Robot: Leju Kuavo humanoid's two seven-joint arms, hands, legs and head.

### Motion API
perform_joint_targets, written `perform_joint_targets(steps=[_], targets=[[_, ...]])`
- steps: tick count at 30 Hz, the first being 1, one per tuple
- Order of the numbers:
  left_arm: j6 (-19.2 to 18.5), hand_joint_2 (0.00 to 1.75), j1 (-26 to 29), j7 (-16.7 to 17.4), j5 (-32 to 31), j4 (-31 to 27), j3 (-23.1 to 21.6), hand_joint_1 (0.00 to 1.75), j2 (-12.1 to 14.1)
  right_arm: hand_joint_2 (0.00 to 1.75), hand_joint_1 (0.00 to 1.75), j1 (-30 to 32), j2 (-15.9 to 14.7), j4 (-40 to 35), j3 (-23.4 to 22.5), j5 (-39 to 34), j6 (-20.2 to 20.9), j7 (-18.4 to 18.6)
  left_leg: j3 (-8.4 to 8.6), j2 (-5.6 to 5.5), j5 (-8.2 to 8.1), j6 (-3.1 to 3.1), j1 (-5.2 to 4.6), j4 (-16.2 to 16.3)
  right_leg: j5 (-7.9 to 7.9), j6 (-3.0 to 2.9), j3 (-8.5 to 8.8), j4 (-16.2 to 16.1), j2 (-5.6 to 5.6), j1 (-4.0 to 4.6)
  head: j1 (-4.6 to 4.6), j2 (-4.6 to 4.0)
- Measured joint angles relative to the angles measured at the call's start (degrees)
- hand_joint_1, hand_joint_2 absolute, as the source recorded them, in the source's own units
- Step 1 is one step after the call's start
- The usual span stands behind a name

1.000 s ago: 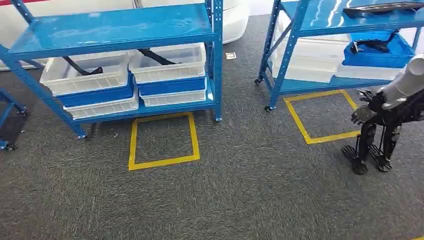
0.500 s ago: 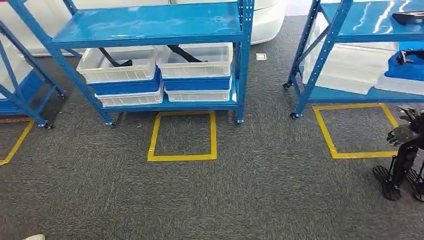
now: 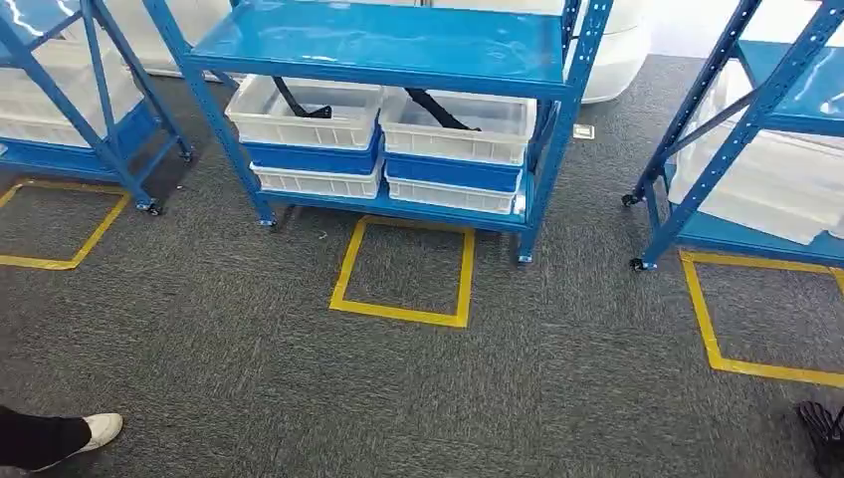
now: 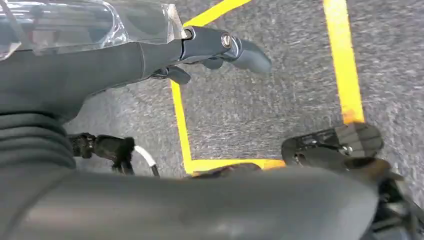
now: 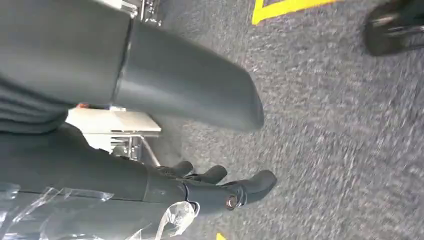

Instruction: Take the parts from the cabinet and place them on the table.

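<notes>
Compared with the earlier head views, the whole scene has slid to the right and tilted: the camera has turned left, so this is a turn of the robot and not a move of the shelving.

Far left, a person's foot in a white shoe (image 3: 95, 430) stands on the grey carpet (image 3: 249, 388), below a partly seen blue rack (image 3: 109, 149).

Centre, the blue cabinet (image 3: 398, 45) carries two stacks of white and blue bins on its lower shelf. The left top bin (image 3: 304, 124) holds a dark strap-like part (image 3: 297, 103); the right top bin (image 3: 453, 134) holds a second dark part (image 3: 433, 108). Both parts lie in their bins, untouched. A yellow floor square (image 3: 403, 271) lies just in front of the cabinet.

Right, another blue rack (image 3: 717, 149) holds white bins beside a further yellow square (image 3: 766, 319).

The left hand (image 4: 220, 47) hangs over the carpet, fingers loosely extended and apart, holding nothing. The right hand (image 5: 220, 187) likewise hangs with fingers slack and spread, empty.

As a judgement, the task is at its start: no part is lifted or delivered, and no table is seen. Approach to the cabinet, reach, grasp, carry and placement all remain.
</notes>
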Motion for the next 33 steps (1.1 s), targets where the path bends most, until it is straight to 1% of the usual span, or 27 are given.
perform_joint_targets(steps=[1, 2, 3, 5, 7, 8, 10, 11, 12, 13, 14, 15, 16, 17, 18, 21, 22, 23, 24, 25, 26, 27, 28, 29, 31, 32, 33], targets=[[-0.2, 1.75, 0.0, 0.4, 0.4, 0.0, 0.0, 0.0, 0.0, 1.75, 0.0, 0.1, 0.0, 0.0, 0.0, -0.1, 0.0, 0.4, 0.17, -0.28, -0.45, -0.41, 0.17, 0.4, 2.35, 0.4, 1.83, -4.6, 0.14, -0.36, 0.0, 0.0], [-0.3, 1.75, -0.1, 1.3, 0.9, 0.0, 0.0, 0.0, 0.2, 1.75, 0.0, 0.3, 0.3, 0.0, 0.0, -0.2, 0.2, 0.6, -0.24, -0.52, -1.05, -1.05, -0.3, 0.9, 1.66, 0.54, 2.3, -5.9, 0.94, -0.26, 0.04, 0.0], [-0.2, 1.75, -0.2, 1.9, 1.1, 0.0, 0.0, 0.0, 0.1, 1.75, 0.0, 0.2, 0.2, 0.0, 0.0, -0.2, 0.3, 0.6, -0.35, -0.6, -1.35, -1.24, -0.22, 1.1, 1.72, -0.81, 2.28, -6.1, 1.12, -0.29, 0.02, 0.0], [0.7, 1.75, 0.2, 2.3, 0.5, 0.0, 0.5, 0.0, 0.1, 1.75, 0.0, 0.3, 0.2, 0.0, 0.0, -0.1, 1.0, 0.1, -0.17, -0.61, -1.29, -1.35, -0.16, 0.7, 1.52, -1.59, 2.28, -6.0, 1.02, 0.09, 0.0, 0.0], [0.5, 1.75, 0.8, 2.3, -0.9, 0.0, 1.8, 0.0, 0.1, 1.75, 0.0, 0.6, 0.2, 0.0, -0.3, 0.5, 1.8, -0.8, -0.14, -0.28, -1.92, -1.75, 0.17, 1.6, 1.62, -2.46, 2.5, -6.2, 0.68, -0.17, 0.02, 0.0], [0.2, 1.75, 1.1, 2.1, -1.5, 0.0, 2.4, 0.0, 0.1, 1.75, 0.0, 0.8, 0.2, 0.0, -0.5, 0.7, 2.0, -1.1, -1.23, 0.37, -3.52, -2.15, 0.13, 4.2, 1.52, -2.8, 2.65, -6.2, 0.56, -0.18, -0.15, 0.0], [-0.8, 1.75, 1.7, 1.6, -3.2, 0.0, 3.6, 0.0, 0.1, 1.75, 0.0, 1.1, 0.2, -0.1, -1.0, 1.6, 2.8, -2.2, -5.58, 0.71, -7.55, -2.67, 0.32, 12.7, 1.33, -3.1, 2.69, -6.2, 0.22, -0.03, -0.18, 0.0], [-1.4, 1.75, 2.4, 1.2, -4.0, 0.0, 4.8, 0.0, 0.1, 1.75, 0.0, 1.2, 0.2, -0.2, -1.3, 2.0, 3.3, -2.8, -8.62, 0.77, -9.6, -2.73, 0.33, 18.4, 1.17, -3.24, 2.73, -6.2, 0.02, 0.06, -0.17, 0.0], [-2.0, 1.75, 2.5, 0.6, -5.0, 0.0, 5.7, 0.0, 0.1, 1.75, 0.0, 1.3, 0.2, -0.5, -1.7, 2.5, 3.8, -3.5, -10.09, 0.77, -10.06, -2.68, 0.25, 21.1, 1.06, -3.37, 2.85, -6.2, -0.21, 0.15, -0.18, 0.0], [-2.5, 1.75, 2.6, 0.5, -5.8, 0.0, 6.5, 0.0, 0.1, 1.75, 0.0, 1.3, 0.2, -0.7, -1.9, 2.9, 4.1, -3.9, -10.04, 0.8, -9.09, -2.52, 0.18, 20.7, 0.91, -3.42, 3.07, -6.2, -0.42, 0.26, -0.2, 0.0], [-3.1, 1.75, 2.9, 0.5, -6.7, 0.0, 7.5, 0.0, 0.2, 1.75, 0.0, 1.1, 0.2, -1.1, -2.2, 3.3, 4.4, -4.5, -8.52, 0.86, -6.79, -2.11, 0.08, 17.4, 0.74, -3.43, 3.36, -6.2, -0.45, 0.4, -0.17, 0.0], [-3.4, 1.75, 3.5, 0.2, -7.4, 0.0, 8.3, 0.0, 0.2, 1.75, 0.0, 1.0, 0.2, -1.5, -2.6, 3.6, 4.8, -5.0, -6.0, 0.89, -4.08, -1.54, -0.13, 12.4, 0.59, -3.47, 3.69, -6.3, -0.43, 0.54, -0.17, 0.0], [-4.0, 1.75, 4.1, -0.1, -8.3, 0.0, 9.5, 0.0, 0.2, 1.75, 0.0, 0.8, 0.2, -2.2, -3.0, 4.0, 5.1, -5.5, -3.09, 1.17, -1.34, -0.69, -0.54, 6.3, 0.43, -3.46, 4.06, -6.3, -0.4, 0.64, -0.18, 0.0], [-4.4, 1.75, 4.6, -0.2, -9.2, 0.1, 10.6, 0.0, 0.4, 1.75, 0.0, 0.9, 0.3, -2.7, -3.4, 4.4, 5.6, -6.0, -1.25, 1.87, -0.56, 0.36, -1.15, 1.9, 0.33, -3.4, 4.08, -6.4, -0.41, 0.55, -0.17, 0.0], [-4.9, 1.75, 4.8, -0.6, -10.0, 0.1, 11.9, 0.0, 0.5, 1.75, 0.0, 0.8, 0.3, -3.1, -3.8, 4.8, 6.0, -6.6, -1.15, 2.21, -1.09, 0.55, -1.3, 1.7, 0.11, -2.88, 4.14, -6.4, -0.56, 0.77, -0.15, 0.0], [-7.0, 1.75, 6.2, -1.7, -12.9, 0.1, 15.9, 0.0, 0.6, 1.75, 0.0, 1.1, 0.2, -4.2, -5.4, 6.1, 7.3, -8.3, -0.86, 1.99, -0.97, 0.52, -1.7, 1.1, -0.12, -2.2, 4.53, -6.8, -0.79, 0.43, -0.18, 0.0], [-7.5, 1.75, 6.3, -2.0, -13.8, 0.0, 17.3, 0.0, 0.6, 1.75, 0.0, 1.3, 0.1, -4.6, -5.9, 6.6, 7.6, -8.8, -0.03, 1.94, -0.44, 0.38, -1.24, 0.0, -0.3, -1.81, 4.92, -6.8, -0.75, 0.84, -0.13, 0.0], [-8.1, 1.75, 6.5, -2.2, -14.9, 0.0, 18.7, 0.0, 0.4, 1.75, 0.0, 1.8, -0.1, -4.8, -6.5, 7.0, 8.0, -9.4, 0.58, 1.87, -0.22, 0.44, -0.89, -0.5, -1.29, -1.59, 4.58, -5.3, -0.38, 0.62, -0.07, 0.0], [-8.7, 1.75, 6.7, -2.5, -15.9, -0.1, 19.8, 0.0, 0.4, 1.75, 0.0, 2.5, -0.1, -4.8, -7.0, 7.4, 8.4, -9.9, 0.7, 1.96, -0.26, 0.64, -0.71, -0.6, -3.54, -1.47, 2.95, -1.7, -0.18, 0.75, 0.0, 0.0], [-9.4, 1.75, 6.9, -2.7, -16.9, -0.3, 21.4, 0.0, 0.3, 1.75, 0.0, 3.5, -0.2, -4.9, -7.7, 7.8, 8.9, -10.6, 0.78, 1.94, -0.36, 0.8, -0.65, -0.6, -5.93, -1.23, 0.59, 3.0, -0.03, 0.71, 0.07, 0.0], [-10.0, 1.75, 7.0, -3.0, -17.9, -0.6, 22.7, 0.0, 0.2, 1.75, 0.0, 4.3, -0.2, -4.9, -8.3, 8.3, 9.2, -11.0, 0.81, 1.92, -0.45, 0.92, -0.65, -0.6, -7.66, -1.08, -1.73, 7.5, -0.02, 0.63, 0.04, 0.0], [-10.6, 1.75, 7.0, -3.3, -18.9, -1.0, 24.4, 0.0, 0.2, 1.75, 0.0, 5.3, -0.2, -4.9, -8.9, 8.6, 9.7, -11.5, 0.83, 1.82, -0.54, 0.97, -0.65, -0.6, -8.37, -0.9, -3.67, 10.7, -0.03, 0.57, 0.07, 0.0], [-11.0, 1.75, 7.1, -3.5, -19.6, -1.4, 25.5, 0.0, 0.2, 1.75, 0.0, 6.3, -0.3, -4.9, -9.4, 9.0, 10.0, -11.9, 0.96, 1.68, -0.65, 0.94, -0.58, -0.6, -7.65, -0.77, -4.31, 11.2, -0.04, 0.48, 0.07, 0.0], [-11.6, 1.75, 7.1, -3.7, -20.4, -2.1, 26.9, 0.0, 0.1, 1.75, 0.0, 7.3, -0.4, -4.8, -10.0, 9.3, 10.3, -12.4, 1.17, 1.53, -0.84, 0.8, -0.49, -0.5, -5.59, -0.58, -3.56, 8.9, -0.04, 0.38, 0.04, 0.0], [-12.4, 1.75, 6.9, -4.2, -21.6, -3.4, 29.1, 0.0, 0.0, 1.75, 0.0, 8.8, -0.8, -4.5, -11.0, 9.8, 10.9, -13.0, 1.81, 1.28, -1.38, 0.28, -0.15, -0.4, 0.0, -0.24, 0.62, -0.8, -0.04, 0.07, 0.04, 0.0], [-12.7, 1.75, 6.6, -4.4, -22.2, -4.0, 30.2, 0.0, 0.0, 1.75, 0.0, 9.8, -0.8, -4.2, -11.4, 10.2, 11.1, -13.3, 1.76, 1.23, -1.83, -0.27, -0.3, 0.0, 1.87, 0.05, 2.57, -5.5, 0.01, -0.23, 0.06, 0.0], [-13.2, 1.75, 6.4, -4.7, -23.0, -4.5, 31.4, 0.0, 0.0, 1.75, 0.0, 10.6, -0.8, -4.1, -11.8, 10.4, 11.5, -13.8, 1.59, 1.2, -2.5, -0.68, -0.64, 0.6, 1.46, -0.4, 2.84, -6.4, 0.38, -0.07, 0.07, 0.0]])
